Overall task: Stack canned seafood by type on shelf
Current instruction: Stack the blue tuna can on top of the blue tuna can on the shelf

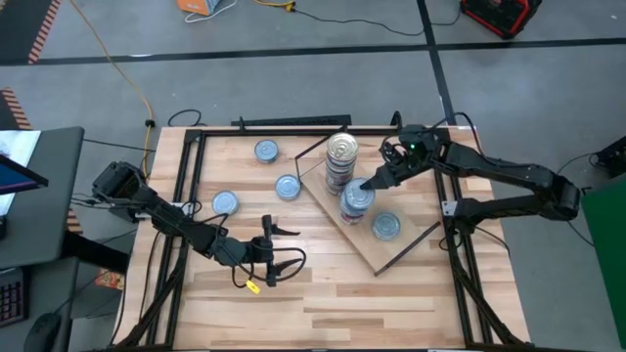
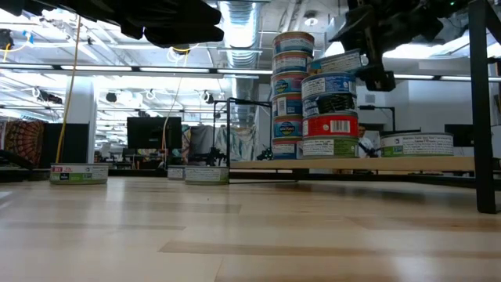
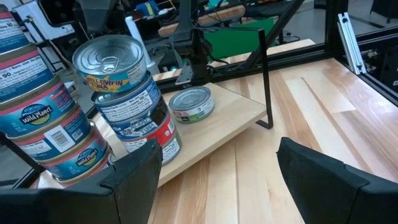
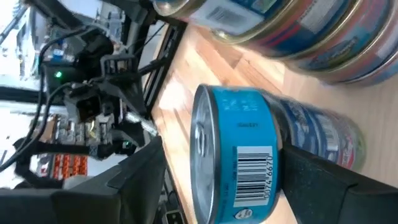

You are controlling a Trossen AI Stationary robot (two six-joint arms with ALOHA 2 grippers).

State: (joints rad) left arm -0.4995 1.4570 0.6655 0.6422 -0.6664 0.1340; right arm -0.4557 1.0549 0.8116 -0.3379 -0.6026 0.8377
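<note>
Right gripper [image 1: 370,183] sits at the top can [image 1: 357,198] of the shorter stack on the shelf [image 1: 411,240], fingers spread wide either side, not clamping. Next loose cans [image 1: 225,202] lie far side; left gripper [image 1: 266,246], also wide, is nearer.

Two tin stacks [image 1: 347,176] crowd the shelf [image 1: 391,256]; table's near half open.

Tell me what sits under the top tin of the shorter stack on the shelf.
Under the top tin sit a blue-labelled tin, a dark-labelled one, then a red-labelled one and a pale one on the shelf. Their lids are covered.
</note>
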